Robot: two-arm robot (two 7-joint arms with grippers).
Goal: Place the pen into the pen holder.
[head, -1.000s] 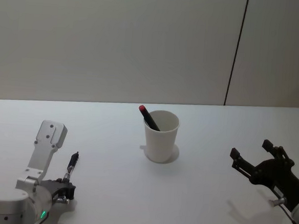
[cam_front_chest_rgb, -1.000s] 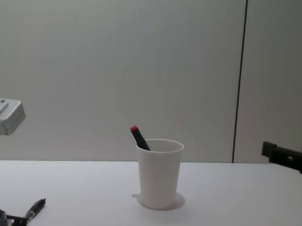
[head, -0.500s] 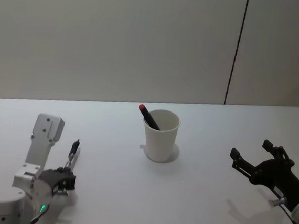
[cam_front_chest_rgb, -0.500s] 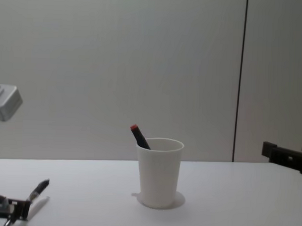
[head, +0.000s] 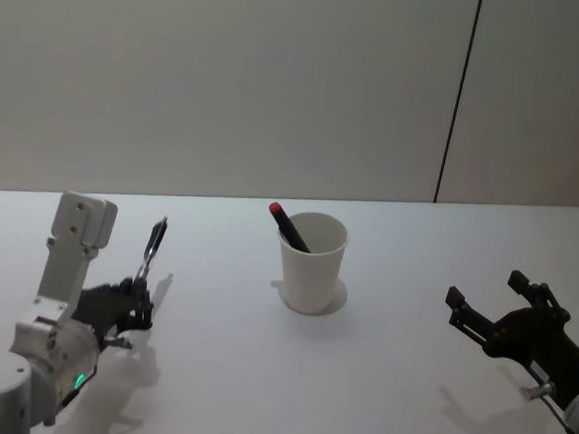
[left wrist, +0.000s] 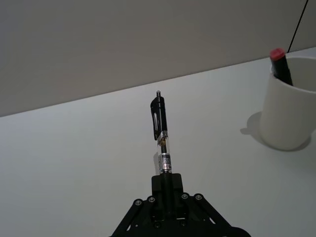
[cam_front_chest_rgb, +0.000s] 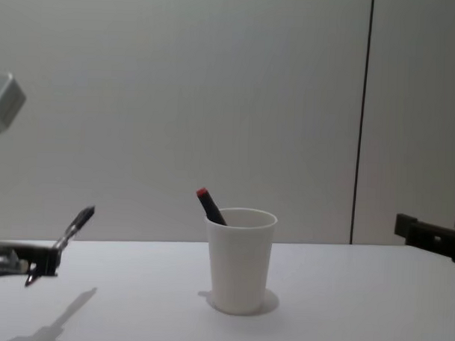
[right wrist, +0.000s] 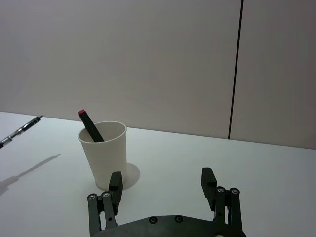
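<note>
One red-capped marker (head: pixel 286 225) in pen holder (head: pixel 313 270); L gripper (left wrist: pixel 167 189) grips pen (left wrist: pixel 160 131).

Lighting is even and soft, from above, with the wall (cam_front_chest_rgb: pixel 177 101) moderately bright. The pen (cam_front_chest_rgb: pixel 78 221) casts a faint long shadow on the table (cam_front_chest_rgb: pixel 342 309). The pen holder (cam_front_chest_rgb: pixel 241 261) has a soft shadow at its base.

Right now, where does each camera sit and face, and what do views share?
Head: high, facing forward and down; left gripper grips the pen, right gripper open.
Chest: low, facing across the table; grippers at both edges.
Left wrist: along the clamped pen.
Right wrist: out between its open fingers.
Shared: all show the pen holder with a red-capped marker.
</note>
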